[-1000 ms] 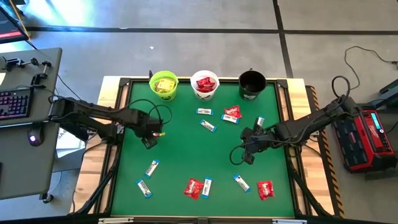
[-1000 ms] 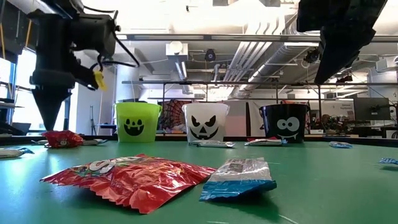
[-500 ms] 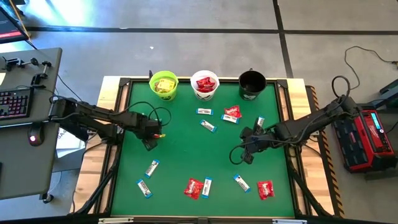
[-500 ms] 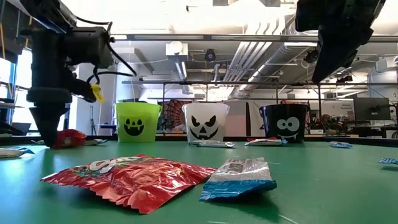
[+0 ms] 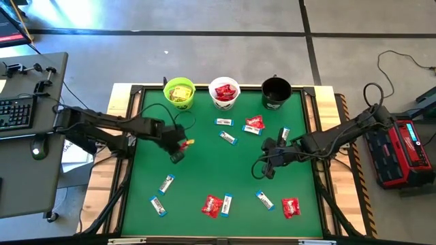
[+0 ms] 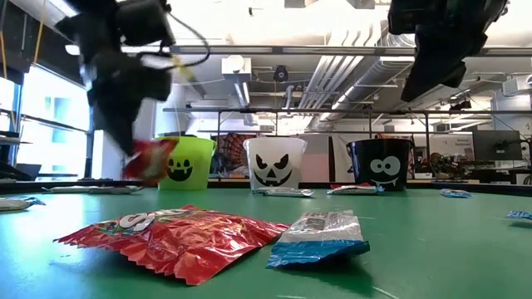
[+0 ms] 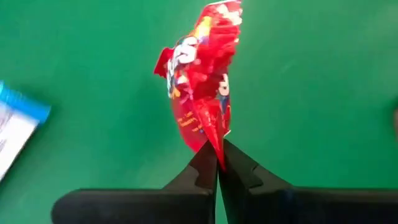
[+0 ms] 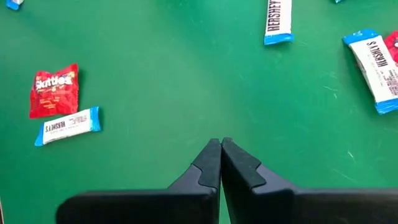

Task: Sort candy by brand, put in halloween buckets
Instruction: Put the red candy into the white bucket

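A red candy packet [image 7: 202, 81] is pinched by the left claw [image 7: 219, 163] and held above the green table [image 5: 204, 170]. Next it should be carried to the white bucket [image 5: 224, 93], where red packets lie. The right claw [image 8: 221, 163] is pressed together, empty.

A robotics lab or industrial workshop is showing here. A green-topped table [image 5: 204, 170] in a wooden frame is standing on a bare grey concrete floor [image 5: 204, 61] crossed by dark lines. Overhead, exposed silver ducts [image 6: 332, 71] and pipes are running under an open ceiling, with bright lights glaring. A desk [image 5: 27, 136] with a keyboard [image 5: 15, 112] and mouse is sitting beside the table, and a red equipment case [image 5: 398, 153] with trailing cables is lying on the floor at the other side. Monitors are glowing in the background.
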Motion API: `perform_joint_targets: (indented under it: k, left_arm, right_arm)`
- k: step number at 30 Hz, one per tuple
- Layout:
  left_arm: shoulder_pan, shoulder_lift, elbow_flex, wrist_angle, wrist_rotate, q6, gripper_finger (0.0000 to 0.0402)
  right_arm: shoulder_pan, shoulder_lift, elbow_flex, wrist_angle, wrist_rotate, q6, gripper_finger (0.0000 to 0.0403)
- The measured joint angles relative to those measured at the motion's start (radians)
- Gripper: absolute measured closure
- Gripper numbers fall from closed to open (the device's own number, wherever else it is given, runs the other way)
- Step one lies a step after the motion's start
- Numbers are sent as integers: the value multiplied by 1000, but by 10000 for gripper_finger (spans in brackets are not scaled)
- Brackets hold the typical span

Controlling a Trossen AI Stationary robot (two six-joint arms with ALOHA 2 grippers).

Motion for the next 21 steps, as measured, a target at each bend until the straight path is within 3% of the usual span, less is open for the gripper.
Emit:
perform_joint_targets:
  k: [5, 11, 21]
  left_arm:
    - [96, 0, 108, 21, 58, -11, 401]
    - [241, 29, 260, 23, 62, 86, 401]
    - [423, 301, 659, 10, 102, 340, 401]
  right_arm:
    - [0, 0, 0, 0, 40, 5, 402]
    - [-12, 0, 0, 0, 56, 8, 402]
    - [-55, 0, 0, 1, 56, 1, 402]
